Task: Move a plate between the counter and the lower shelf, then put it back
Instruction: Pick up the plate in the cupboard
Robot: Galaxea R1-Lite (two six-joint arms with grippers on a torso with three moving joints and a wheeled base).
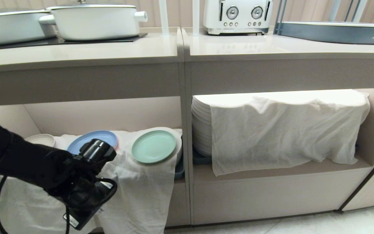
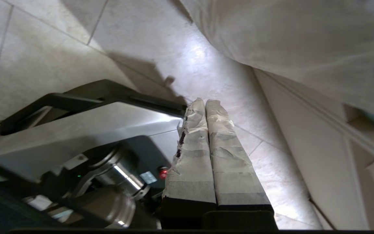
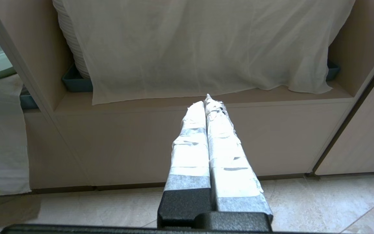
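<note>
The mint-green plate [image 1: 154, 146] lay flat on a cloth-draped stack in the left compartment of the lower shelf [image 1: 278, 169], near the divider, with a blue plate [image 1: 89, 138] just to its left on the same white cloth [image 1: 141, 191]. Nothing held it. The left gripper [image 2: 205, 103] hung low in front of that compartment, to the left of the plate and well clear of it — its taped fingers [image 2: 190, 152] pressed together on nothing, pointing down toward the tiled floor [image 2: 44, 52]. The right gripper [image 3: 207, 100] sat low before the right compartment, its fingers likewise closed and empty, facing a tall stack of white plates [image 1: 201, 130] under another cloth. Above, the counter [image 1: 109, 50] carried two white pots [image 1: 93, 21], a toaster [image 1: 237, 16] and — at the far right — a grey-blue tray rack [image 1: 336, 32].
</note>
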